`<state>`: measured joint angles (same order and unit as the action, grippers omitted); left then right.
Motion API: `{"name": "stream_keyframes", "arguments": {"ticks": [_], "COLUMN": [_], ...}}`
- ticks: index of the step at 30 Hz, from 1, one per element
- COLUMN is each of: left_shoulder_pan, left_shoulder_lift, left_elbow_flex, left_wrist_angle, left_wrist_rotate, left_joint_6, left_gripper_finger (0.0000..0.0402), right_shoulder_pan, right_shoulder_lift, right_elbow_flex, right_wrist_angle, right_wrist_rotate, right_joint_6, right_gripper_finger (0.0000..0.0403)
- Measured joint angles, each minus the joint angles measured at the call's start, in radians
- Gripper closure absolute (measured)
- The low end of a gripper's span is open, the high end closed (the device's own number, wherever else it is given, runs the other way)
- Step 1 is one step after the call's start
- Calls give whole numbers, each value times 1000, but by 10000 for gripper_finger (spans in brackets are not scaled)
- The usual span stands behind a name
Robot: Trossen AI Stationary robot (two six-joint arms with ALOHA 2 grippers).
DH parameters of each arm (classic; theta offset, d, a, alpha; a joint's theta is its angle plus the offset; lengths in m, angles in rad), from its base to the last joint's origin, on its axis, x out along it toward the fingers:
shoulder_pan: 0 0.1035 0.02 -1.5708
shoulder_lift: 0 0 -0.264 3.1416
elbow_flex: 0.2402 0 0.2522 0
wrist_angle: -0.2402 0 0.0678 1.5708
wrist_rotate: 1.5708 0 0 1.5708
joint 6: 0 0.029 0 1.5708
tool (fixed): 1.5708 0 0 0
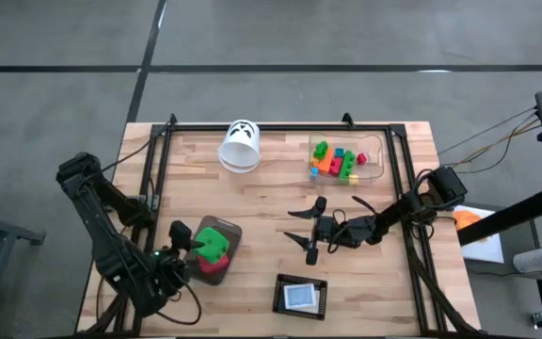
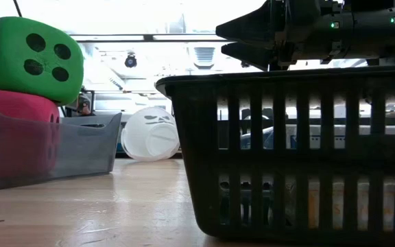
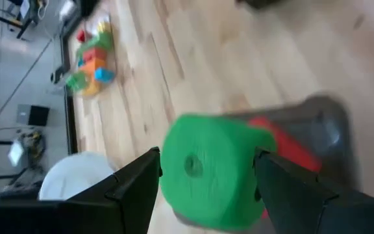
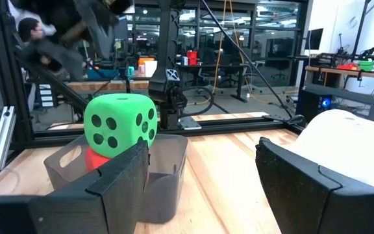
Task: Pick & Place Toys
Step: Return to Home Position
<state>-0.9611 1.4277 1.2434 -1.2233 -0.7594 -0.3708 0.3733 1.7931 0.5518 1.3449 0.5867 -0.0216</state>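
Dice fill the grey bin [image 1: 234, 230] at the near left of the light wooden worktop [image 1: 252, 202]. The green die [image 1: 214, 244] is a large soft-edged cube with round black dots. It sits on top of the pink-red die [image 1: 214, 267] and rises well above the bin's rim. In the low view, the green die [image 2: 31, 52] shows a four-dot face, with the red one [image 2: 18, 110] beneath it behind the bin's translucent wall [image 2: 88, 147].

The small bricks [image 1: 336, 162], green, orange, yellow, red and blue, lie heaped in the clear plastic box [image 1: 375, 149] at the far right of the worktop, well apart from the bin. A white cup [image 1: 240, 146] with a face drawn on its wall lies on its side, near the box. A black slatted basket [image 1: 279, 294] stands at the near edge, holding a flat pale square item [image 1: 300, 298].

The left pincer [image 1: 181, 251] hangs just beside the bin on its left side. Its fingers are spread wide, with nothing between them; in its wrist view they frame the green die [image 3: 213, 172]. The right pincer [image 1: 295, 226] hovers over the middle of the worktop between bin and box. It is also spread wide and empty, and it points toward the bin [image 4: 169, 162].
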Motion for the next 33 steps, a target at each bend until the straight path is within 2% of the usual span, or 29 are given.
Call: {"name": "stream_keyframes", "arguments": {"ticks": [8,14,18,20,22,26,29,33], "left_shoulder_pan": [0,8,14,14,13,18,21,21], "left_shoulder_lift": [-2,-9,-82,-151,-240,-440,-587,-770], "left_elbow_flex": [152,150,119,69,-5,-201,-337,-495], "left_wrist_angle": [22,30,148,261,390,638,681,714], "left_wrist_rotate": [3,5,-26,12,98,235,252,224], "left_joint_6": [1,-25,27,105,200,349,368,348], "left_gripper_finger": [154,154,154,154,154,154,154,154], "right_shoulder_pan": [0,0,6,16,30,74,99,138], "right_shoulder_lift": [0,0,-1,-12,-34,-106,-207,-391], "right_elbow_flex": [0,0,0,0,0,0,0,-1], "right_wrist_angle": [11,60,113,125,116,-18,-143,-376], "right_wrist_rotate": [-46,-61,-61,-62,-62,-60,-60,-72], "right_joint_6": [-8,-11,-57,-87,-118,-182,-157,-136], "right_gripper_finger": [127,127,127,127,127,127,127,127]}}
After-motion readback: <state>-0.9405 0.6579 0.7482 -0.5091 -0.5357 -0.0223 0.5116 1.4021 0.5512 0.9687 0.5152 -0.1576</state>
